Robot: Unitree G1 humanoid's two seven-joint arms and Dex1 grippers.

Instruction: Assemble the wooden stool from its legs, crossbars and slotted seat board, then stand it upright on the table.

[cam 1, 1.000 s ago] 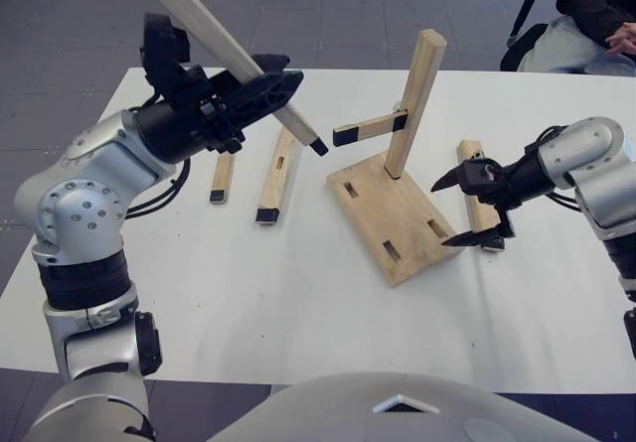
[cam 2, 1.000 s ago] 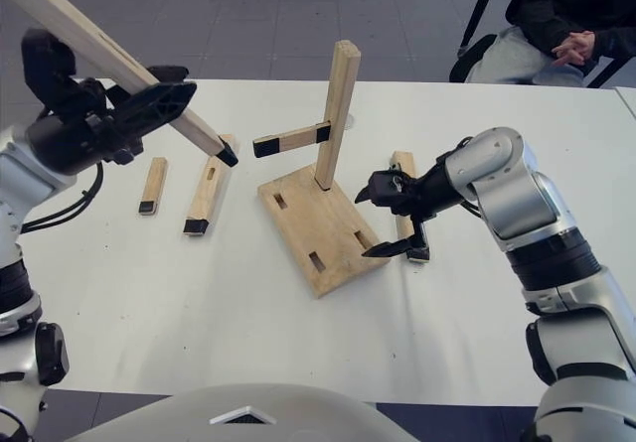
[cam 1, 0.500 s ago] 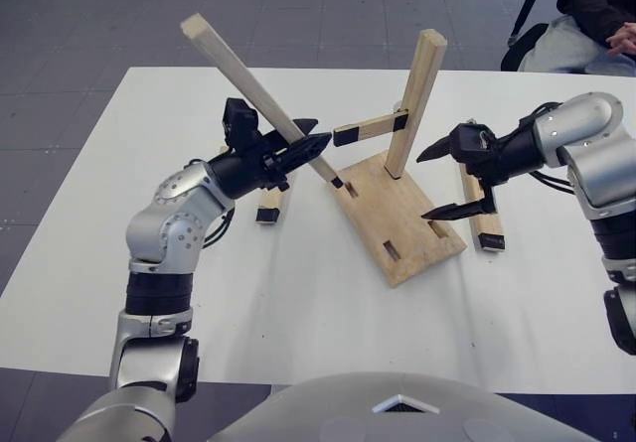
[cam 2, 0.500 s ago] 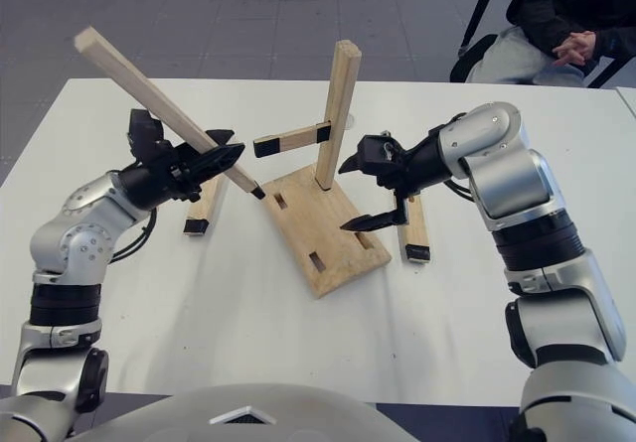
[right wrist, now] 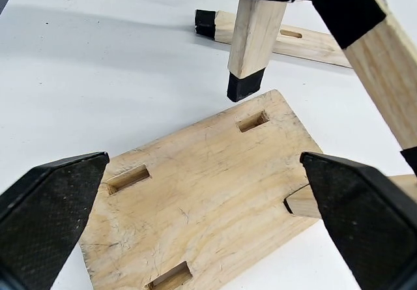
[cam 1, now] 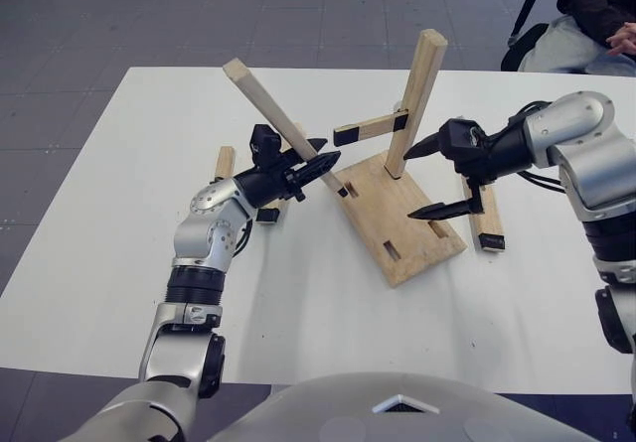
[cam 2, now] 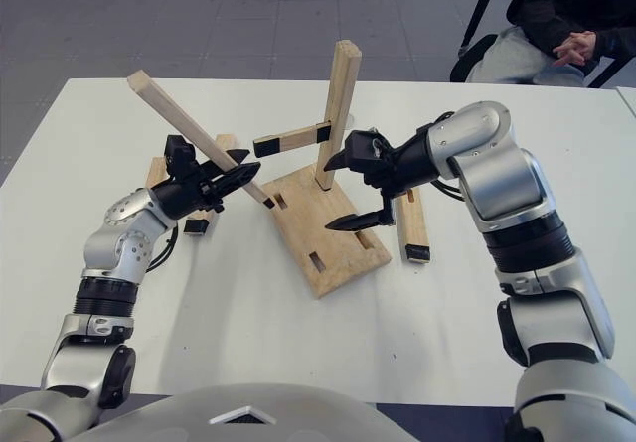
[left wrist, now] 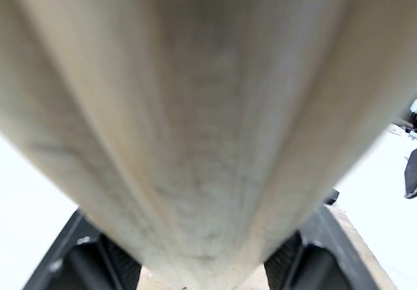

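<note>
On the white tabletop (cam 1: 298,303), the left pincer (cam 1: 303,169), clamped on a leg (cam 1: 268,99), has swung the leg's black tip from upper left to a corner slot of the seat board (cam 1: 397,225) at centre. The right pincer (cam 1: 410,182), spread open, has shifted over the board, likely to steady it.

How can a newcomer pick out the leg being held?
On the white table, find the flat seat board with one upright leg standing in it. On its left, the left gripper holds the slanted leg in the air, black tip down near a corner slot. The other loose pieces lie flat.
</note>
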